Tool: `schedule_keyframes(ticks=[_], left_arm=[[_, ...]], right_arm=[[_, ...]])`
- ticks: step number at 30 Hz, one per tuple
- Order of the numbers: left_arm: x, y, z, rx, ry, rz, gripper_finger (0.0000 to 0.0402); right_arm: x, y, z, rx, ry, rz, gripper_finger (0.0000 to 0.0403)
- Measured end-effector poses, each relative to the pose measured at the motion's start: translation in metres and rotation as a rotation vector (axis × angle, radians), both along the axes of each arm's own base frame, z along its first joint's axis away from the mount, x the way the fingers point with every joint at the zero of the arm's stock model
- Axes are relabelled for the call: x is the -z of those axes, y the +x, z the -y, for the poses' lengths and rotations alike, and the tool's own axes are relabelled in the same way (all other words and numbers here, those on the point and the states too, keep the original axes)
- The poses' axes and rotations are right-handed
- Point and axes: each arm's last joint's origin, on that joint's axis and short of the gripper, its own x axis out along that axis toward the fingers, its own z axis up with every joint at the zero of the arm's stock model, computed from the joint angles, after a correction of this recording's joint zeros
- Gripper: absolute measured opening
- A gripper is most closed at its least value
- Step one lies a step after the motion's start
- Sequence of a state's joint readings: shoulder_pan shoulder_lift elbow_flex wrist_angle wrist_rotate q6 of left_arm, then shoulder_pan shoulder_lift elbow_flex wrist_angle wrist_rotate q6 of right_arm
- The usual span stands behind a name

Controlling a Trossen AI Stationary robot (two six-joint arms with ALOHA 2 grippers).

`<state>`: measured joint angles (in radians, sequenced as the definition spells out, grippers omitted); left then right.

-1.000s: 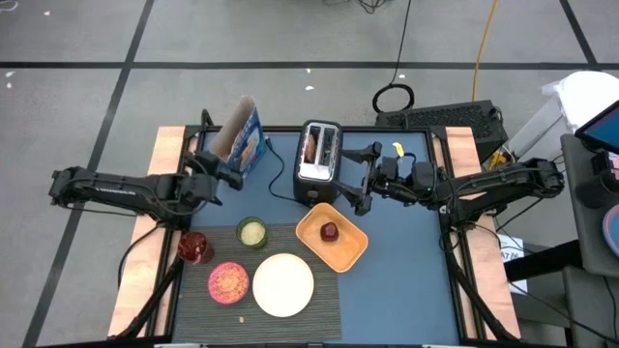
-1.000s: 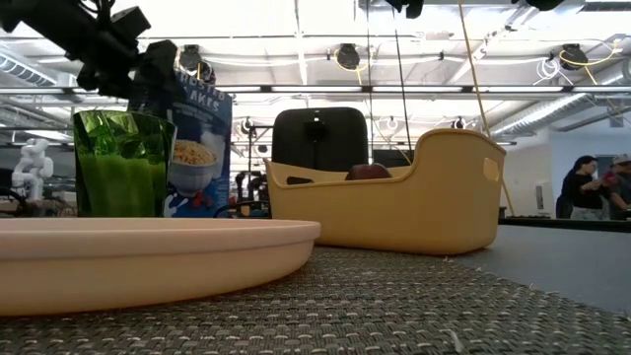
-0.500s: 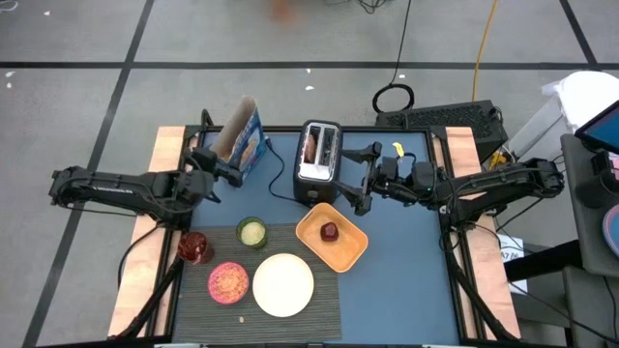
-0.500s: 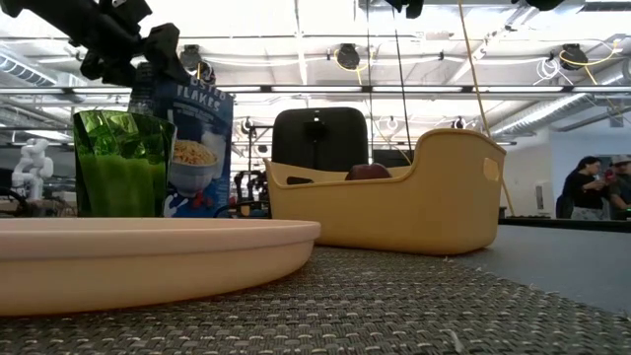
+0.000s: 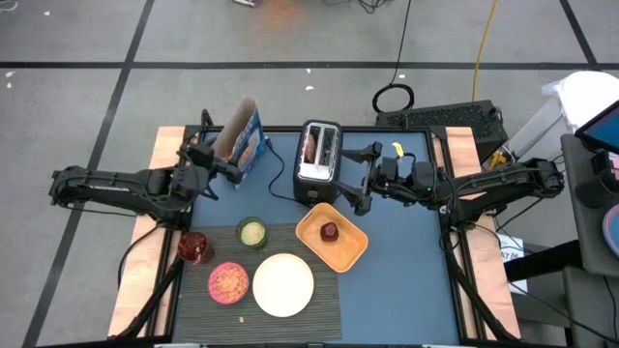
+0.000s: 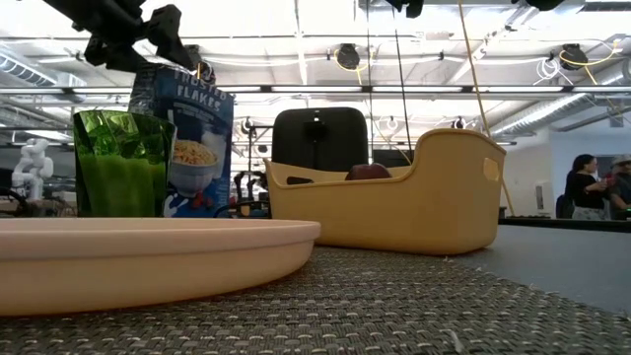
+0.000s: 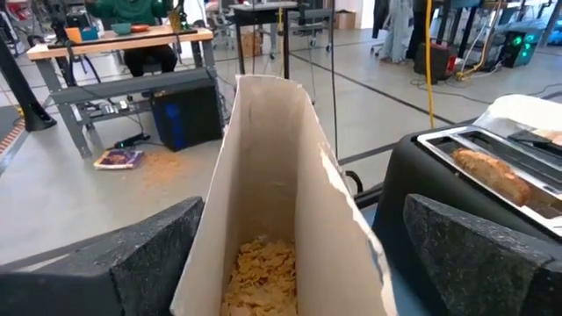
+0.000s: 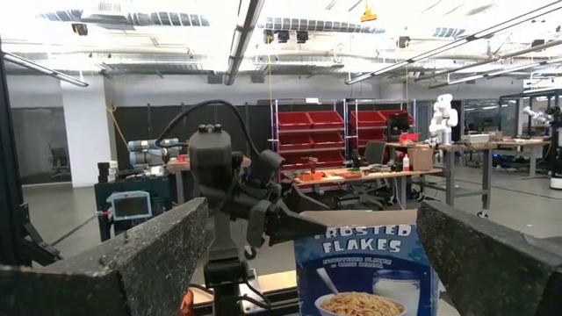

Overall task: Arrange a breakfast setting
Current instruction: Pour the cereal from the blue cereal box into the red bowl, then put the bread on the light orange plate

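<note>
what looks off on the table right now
The cereal box stands open-topped with flakes visible inside. The toast is in the toaster, not on the plate. The left gripper hovers open by the box.

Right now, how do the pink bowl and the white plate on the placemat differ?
The pink bowl is smaller and holds something speckled; the white plate is larger and bare. The bowl sits nearer the red glass, the plate nearer the yellow tray. Both are round, side by side on the dark placemat.

Grey tiled floor [image 5: 97,39], red storage bins [image 8: 338,123] on shelving, bright ceiling lights [image 8: 307,25].
</note>
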<state>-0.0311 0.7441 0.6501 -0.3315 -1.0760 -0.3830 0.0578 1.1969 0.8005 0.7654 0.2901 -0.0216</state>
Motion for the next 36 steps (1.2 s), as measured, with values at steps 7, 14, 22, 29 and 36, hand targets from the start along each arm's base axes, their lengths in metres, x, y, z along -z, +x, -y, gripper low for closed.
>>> schedule_keyframes(ticks=[7, 14, 22, 29, 36], left_arm=[[-0.009, 0.003, 0.0, 0.015, 0.037, 0.041, 0.0395], [-0.021, 0.006, 0.0, 0.032, 0.102, 0.061, 0.0395], [-0.024, 0.007, 0.0, 0.036, 0.123, 0.065, 0.0395], [-0.024, 0.007, 0.0, 0.036, 0.124, 0.063, 0.0395], [-0.024, 0.008, 0.001, 0.093, 0.113, 0.069, 0.0395]], right_arm=[[0.0, 0.0, 0.0, 0.0, -0.001, 0.0, 0.0393], [0.0, 0.0, 0.0, 0.0, -0.001, 0.0, 0.0393], [0.0, 0.0, 0.0, 0.0, -0.002, 0.0, 0.0393], [0.0, 0.0, 0.0, -0.003, -0.003, 0.0, 0.0393], [0.0, 0.0, 0.0, -0.005, 0.007, 0.002, 0.0393]])
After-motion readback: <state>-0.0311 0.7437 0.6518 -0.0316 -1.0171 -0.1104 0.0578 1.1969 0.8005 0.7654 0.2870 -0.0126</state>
